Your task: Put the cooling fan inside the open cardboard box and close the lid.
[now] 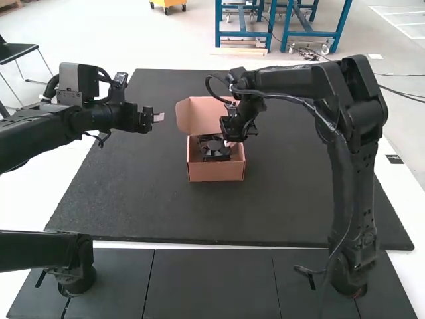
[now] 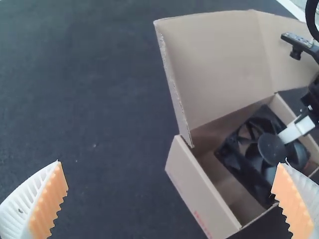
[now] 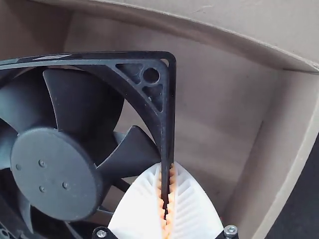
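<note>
A: Fan status?
B: Fan [image 3: 60, 164] is inside the box [image 1: 216, 170], down between its walls. Right gripper [image 3: 167, 174] is clamped on the frame's edge, just below a corner with a mounting hole. Pads are tight on the frame.
A: Seated on the box floor?
B: Can't tell. From the left wrist it looks tilted, with the hub and blades facing up.
A: Where's the box?
B: Around the middle of the mat [image 1: 133, 193], a bit toward its far edge. The mat lies on the white table [image 1: 412, 189].
A: Lid?
B: Lid [image 1: 199, 111] is open. It stands up from the box's far wall, with one side flap bent forward.
A: Anything touching it?
B: No. The right arm comes in from above, over the box's right side, with the wrist pointing down into the opening.
A: Left gripper?
B: Left gripper [image 1: 158, 116] has its fingers spread wide and holds nothing. It hangs over the mat to the left of the box, at about lid height. It points toward the lid and is clearly apart from it.
</note>
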Robot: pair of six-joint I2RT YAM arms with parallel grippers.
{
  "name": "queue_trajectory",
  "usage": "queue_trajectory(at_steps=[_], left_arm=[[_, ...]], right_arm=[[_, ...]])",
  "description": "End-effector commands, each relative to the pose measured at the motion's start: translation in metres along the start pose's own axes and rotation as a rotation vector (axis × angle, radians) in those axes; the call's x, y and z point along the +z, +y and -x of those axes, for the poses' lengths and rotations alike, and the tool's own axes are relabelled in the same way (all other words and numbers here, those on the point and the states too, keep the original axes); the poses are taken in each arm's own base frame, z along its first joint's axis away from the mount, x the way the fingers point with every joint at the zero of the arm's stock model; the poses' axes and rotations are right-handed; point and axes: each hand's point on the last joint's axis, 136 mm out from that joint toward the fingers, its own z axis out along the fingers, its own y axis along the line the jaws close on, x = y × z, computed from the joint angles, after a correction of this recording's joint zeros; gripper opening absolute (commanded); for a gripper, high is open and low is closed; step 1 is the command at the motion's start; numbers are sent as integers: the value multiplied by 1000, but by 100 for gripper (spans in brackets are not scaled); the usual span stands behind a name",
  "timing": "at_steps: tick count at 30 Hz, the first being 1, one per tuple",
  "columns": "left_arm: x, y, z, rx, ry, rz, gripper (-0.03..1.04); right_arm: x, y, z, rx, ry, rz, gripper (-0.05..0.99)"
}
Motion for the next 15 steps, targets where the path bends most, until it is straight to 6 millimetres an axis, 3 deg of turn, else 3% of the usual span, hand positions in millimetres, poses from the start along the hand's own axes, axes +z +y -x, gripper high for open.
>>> queue_trajectory(at_steps=[1,9,11,15], left_arm=[[-9,-7,16,15,-51,-17,97],[-11,-8,19,15,-63,-17,97],[-12,-9,20,16,-66,-17,97],[-13,-9,20,16,-67,-17,97]], right_arm=[[0,0,8,-17,-12,-7,-2],[7,-2,6,-5,1,-16,0],[11,-4,5,-2,8,-20,14],[10,-5,7,-3,11,-29,28]])
